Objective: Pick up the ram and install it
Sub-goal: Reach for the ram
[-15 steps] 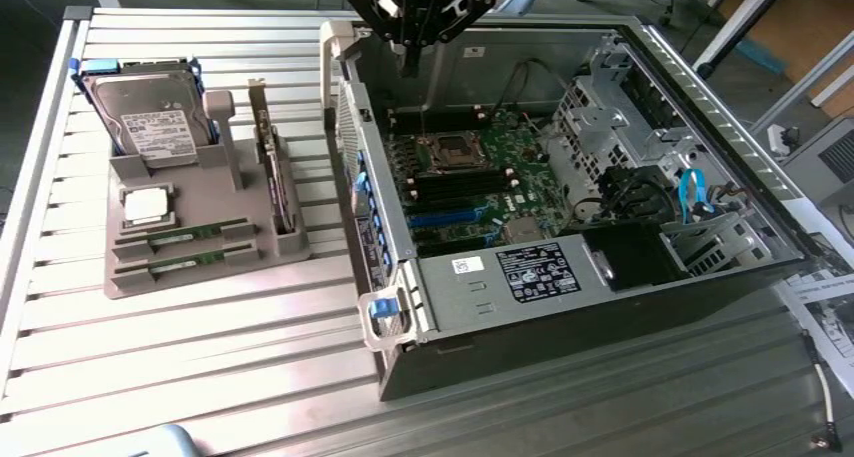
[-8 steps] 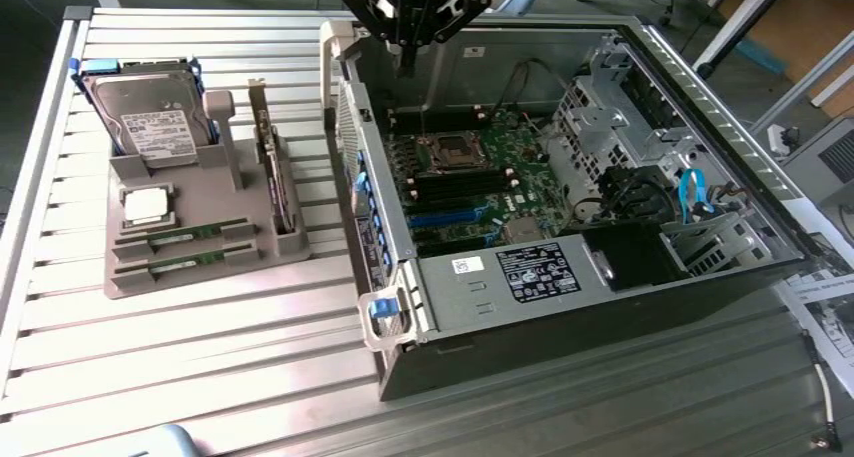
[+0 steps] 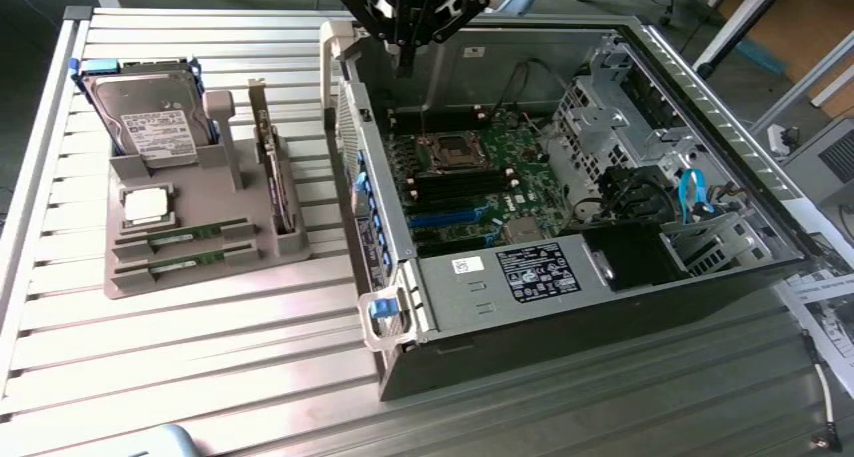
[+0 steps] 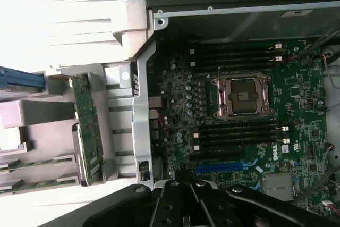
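**The gripper is shut and holds nothing; the ram waits in the tray.**

The first ram stick (image 3: pixel 178 238) and the second ram stick (image 3: pixel 183 263) sit low in slots at the near end of the gray tray (image 3: pixel 220 199), which lies on the surface (image 3: pixel 200 357). They lie side by side, and their long sides run from the exterior view's left to its right. The hard drive (image 3: pixel 160 122) and the tall green card (image 3: pixel 274 172) stand in the same tray. The arm comes down from above. Its gripper (image 3: pixel 404 69) points straight down, fingers pressed together, over the far edge of the open computer case (image 3: pixel 454 299). It is well apart from both sticks. The green board (image 3: pixel 487 167) lies inside the case.
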Controlling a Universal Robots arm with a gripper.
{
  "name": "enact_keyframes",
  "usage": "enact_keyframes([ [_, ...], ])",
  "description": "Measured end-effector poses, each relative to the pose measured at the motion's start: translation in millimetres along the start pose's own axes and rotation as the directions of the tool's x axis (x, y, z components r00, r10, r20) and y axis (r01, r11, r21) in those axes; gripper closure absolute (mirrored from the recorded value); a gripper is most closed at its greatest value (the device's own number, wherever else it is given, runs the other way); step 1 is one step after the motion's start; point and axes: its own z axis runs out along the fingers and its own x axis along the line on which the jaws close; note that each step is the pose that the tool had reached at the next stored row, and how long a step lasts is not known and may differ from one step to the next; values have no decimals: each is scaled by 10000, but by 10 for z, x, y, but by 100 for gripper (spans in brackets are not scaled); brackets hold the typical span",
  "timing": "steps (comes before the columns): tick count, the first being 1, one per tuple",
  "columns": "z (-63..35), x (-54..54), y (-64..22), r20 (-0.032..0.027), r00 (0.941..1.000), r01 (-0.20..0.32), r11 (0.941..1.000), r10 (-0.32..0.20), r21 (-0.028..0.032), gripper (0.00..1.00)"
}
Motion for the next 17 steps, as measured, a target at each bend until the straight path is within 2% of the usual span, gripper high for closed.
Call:
enact_keyframes([
  [17, -1, 33, -3, 0, 10000, 0, 10000, 0, 0, 89],
])
